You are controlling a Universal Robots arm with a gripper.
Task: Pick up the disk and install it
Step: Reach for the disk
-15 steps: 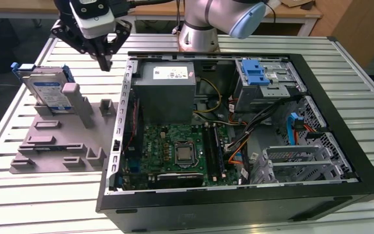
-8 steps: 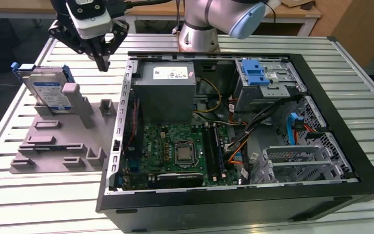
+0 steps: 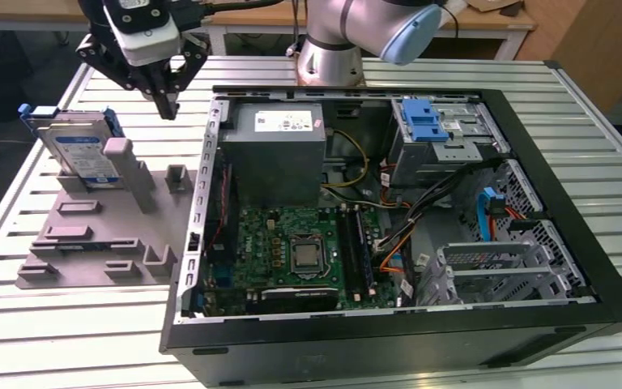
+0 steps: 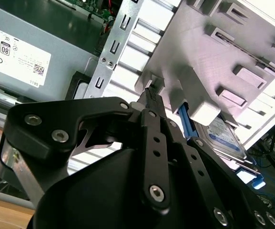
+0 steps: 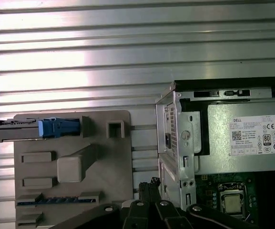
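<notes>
The disk (image 3: 78, 152) is a silver hard drive with a blue-and-white label and a blue carrier frame. It stands upright on its edge in a slot at the back of the grey fixture plate (image 3: 95, 243), at the exterior view's left. The first wrist view shows the disk (image 5: 30, 129) edge-on; in the second wrist view the disk (image 4: 223, 136) lies behind a fixture post. My gripper (image 3: 166, 109) hangs above the table between the disk and the open computer case (image 3: 398, 243). Its fingers are shut with nothing between them in both wrist views (image 4: 150, 93) (image 5: 149, 185).
The case lies open on the slatted aluminium table (image 3: 52, 340). Inside are a grey power-supply box (image 3: 273, 154), the motherboard (image 3: 295, 251), loose cables, a bay with a blue latch (image 3: 423, 121) and metal drive cages (image 3: 495, 267). The arm's base (image 3: 327, 57) stands behind the case.
</notes>
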